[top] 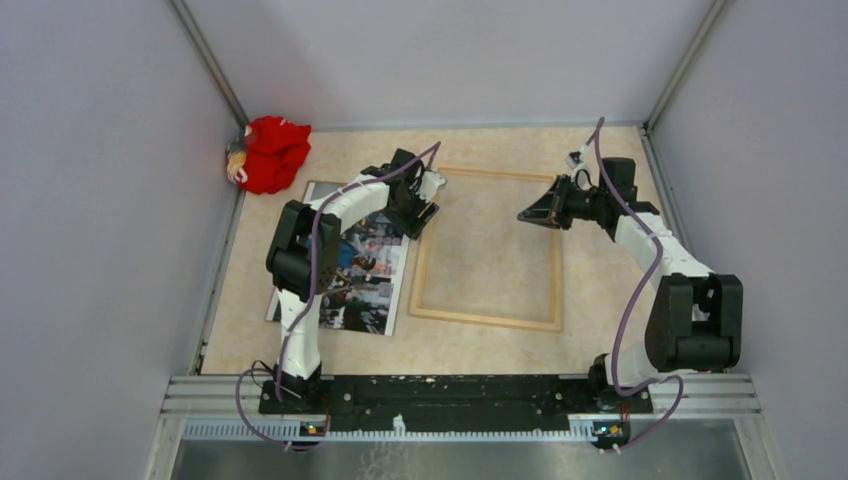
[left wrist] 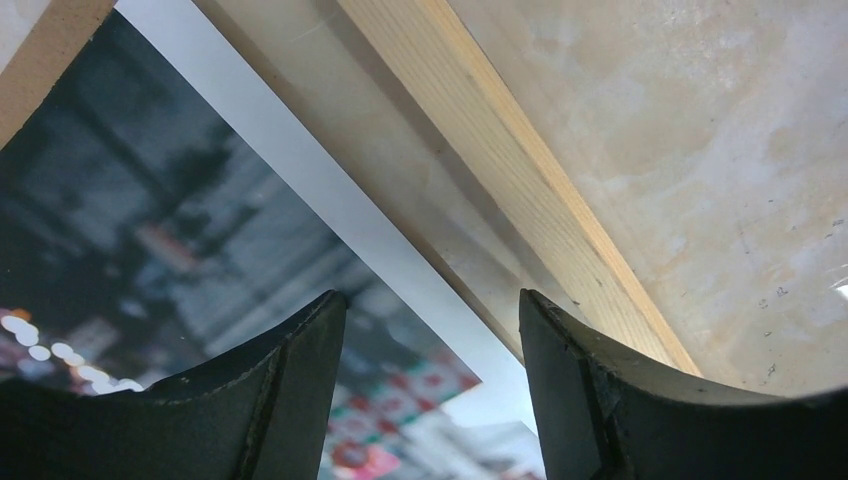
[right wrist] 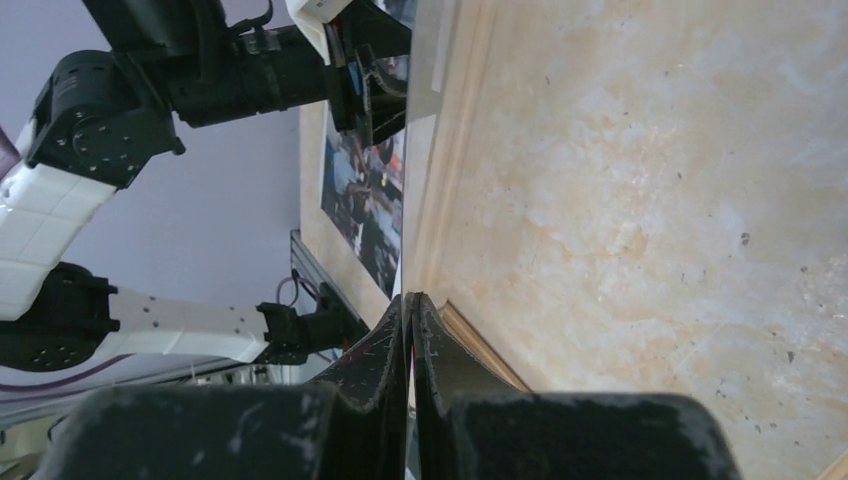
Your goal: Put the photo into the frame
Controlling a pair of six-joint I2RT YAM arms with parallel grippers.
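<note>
The photo (top: 365, 275) lies face up on the table, left of the light-wood frame (top: 487, 319), which also lies flat. My left gripper (top: 425, 205) hangs low over the photo's far right edge, beside the frame's left rail. In the left wrist view the left gripper (left wrist: 432, 295) is open. The photo's white border (left wrist: 330, 190) runs between the fingers, and the wood rail (left wrist: 520, 170) passes by the right finger. My right gripper (top: 525, 215) hovers over the frame's inside, shut, with the edge of a thin clear sheet between its fingers (right wrist: 410, 297). The right wrist view also shows the frame's near rail (right wrist: 480, 345) and the photo (right wrist: 365, 200).
A red cloth bundle (top: 268, 152) sits in the back left corner. Grey walls close in the table on three sides. A strip of brown board (left wrist: 40, 50) shows beyond the photo's edge in the left wrist view. The metal base rail (top: 460, 395) runs along the near edge.
</note>
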